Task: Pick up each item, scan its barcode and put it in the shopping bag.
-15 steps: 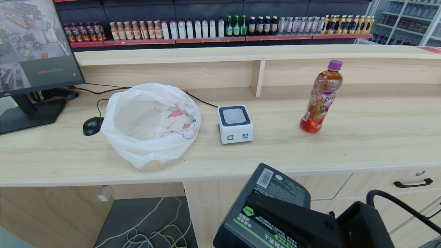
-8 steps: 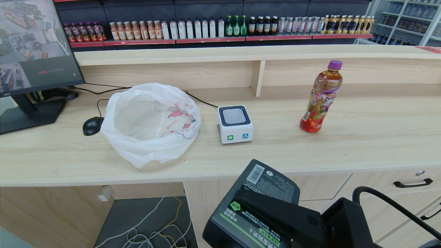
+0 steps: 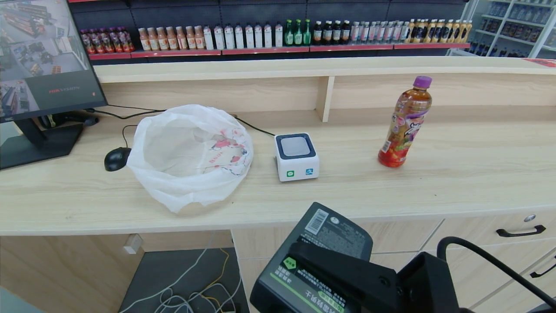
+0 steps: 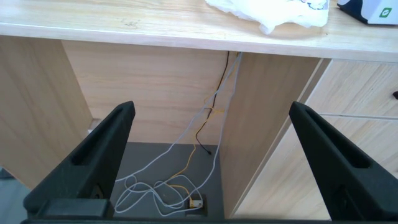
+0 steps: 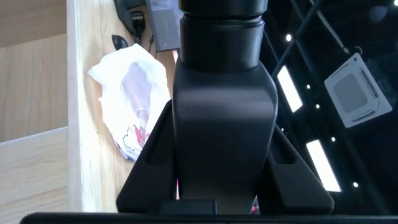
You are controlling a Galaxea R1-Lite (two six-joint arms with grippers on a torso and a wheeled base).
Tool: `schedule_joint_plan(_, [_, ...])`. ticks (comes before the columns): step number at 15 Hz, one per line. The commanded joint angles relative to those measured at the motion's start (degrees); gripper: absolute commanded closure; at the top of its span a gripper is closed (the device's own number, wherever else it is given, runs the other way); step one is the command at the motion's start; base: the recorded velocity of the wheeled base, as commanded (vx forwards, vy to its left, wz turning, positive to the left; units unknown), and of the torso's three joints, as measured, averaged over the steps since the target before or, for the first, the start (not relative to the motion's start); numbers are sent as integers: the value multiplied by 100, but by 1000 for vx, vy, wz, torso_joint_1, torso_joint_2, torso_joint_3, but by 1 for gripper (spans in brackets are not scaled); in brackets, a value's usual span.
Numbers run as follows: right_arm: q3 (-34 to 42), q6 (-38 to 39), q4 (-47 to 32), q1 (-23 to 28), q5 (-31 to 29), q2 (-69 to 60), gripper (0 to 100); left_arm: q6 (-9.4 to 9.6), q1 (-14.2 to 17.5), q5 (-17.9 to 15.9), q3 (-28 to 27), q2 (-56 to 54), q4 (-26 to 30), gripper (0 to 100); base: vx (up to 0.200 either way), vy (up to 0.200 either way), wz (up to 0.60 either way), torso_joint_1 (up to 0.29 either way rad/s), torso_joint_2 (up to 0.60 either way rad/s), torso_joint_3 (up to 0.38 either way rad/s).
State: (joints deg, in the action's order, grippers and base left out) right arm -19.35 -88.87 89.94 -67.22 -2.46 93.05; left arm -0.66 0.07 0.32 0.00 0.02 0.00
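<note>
My right gripper (image 3: 315, 269) is shut on a black package (image 3: 336, 228) with a white barcode and green labels, held low in front of the counter's front edge, barcode side up. On the counter stand a white shopping bag (image 3: 186, 152) with its mouth open, a white scanner cube (image 3: 296, 156) to its right, and an upright orange drink bottle (image 3: 405, 124) with a purple cap farther right. My left gripper (image 4: 211, 162) hangs open in front of the counter, nothing between its fingers. The bag (image 4: 273, 12) and scanner (image 4: 373, 9) peek over the counter edge there. The bag (image 5: 134, 106) also lies beyond the black package in the right wrist view.
A monitor (image 3: 39, 56) and a black mouse (image 3: 116, 158) sit left of the bag. A raised ledge with a divider (image 3: 323, 100) backs the counter. Loose cables (image 4: 180, 180) lie on the floor under it. Drawers with a black handle (image 3: 521, 231) are at lower right.
My right gripper has carried the black package a little to the left in front of the counter. The bag, scanner and bottle have not moved.
</note>
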Motion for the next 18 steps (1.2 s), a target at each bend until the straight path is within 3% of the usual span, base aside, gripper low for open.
schedule_joint_plan(1, [-17, -8, 6, -2, 0, 20, 100, -4, 1, 3, 0, -2, 0, 0, 0, 0, 0, 0, 0, 0])
schedule_joint_plan(11, [-43, 54, 6, -2, -61, 38, 100, -4, 1, 3, 0, -2, 0, 0, 0, 0, 0, 0, 0, 0])
schedule_joint_plan(14, [1, 537, 6, -37, -264, 117, 100, -4, 1, 3, 0, -2, 0, 0, 0, 0, 0, 0, 0, 0])
schedule_joint_plan(18, [-289, 1777, 6, -54, -387, 319, 100, -4, 1, 3, 0, -2, 0, 0, 0, 0, 0, 0, 0, 0])
